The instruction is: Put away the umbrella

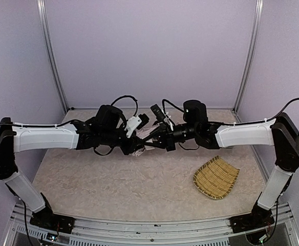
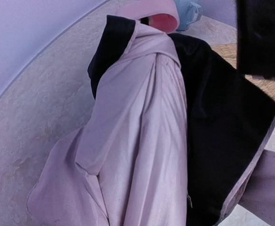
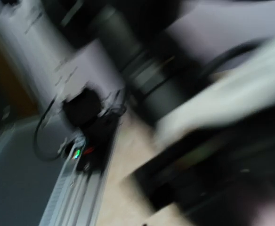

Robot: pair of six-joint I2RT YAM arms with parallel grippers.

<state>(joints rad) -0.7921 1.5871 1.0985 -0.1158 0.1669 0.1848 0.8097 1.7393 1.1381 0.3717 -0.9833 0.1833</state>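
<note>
The umbrella (image 2: 142,132) fills the left wrist view: bunched pale pink fabric, black lining (image 2: 217,132) on the right, and its small pink handle (image 2: 158,16) at the far end. From above only a scrap of the umbrella (image 1: 139,150) shows, held off the table between the two wrists. My left gripper (image 1: 131,144) has the fabric bunched over its jaws and its fingers are hidden. My right gripper (image 1: 162,139) meets it from the right. The right wrist view is too smeared to show its fingers or anything between them.
A woven straw tray (image 1: 216,177) lies on the table at the front right, and a corner of the tray (image 2: 229,52) shows past the umbrella. Lilac walls close in the table. The right wrist view catches the near-edge rail and a green light (image 3: 75,153).
</note>
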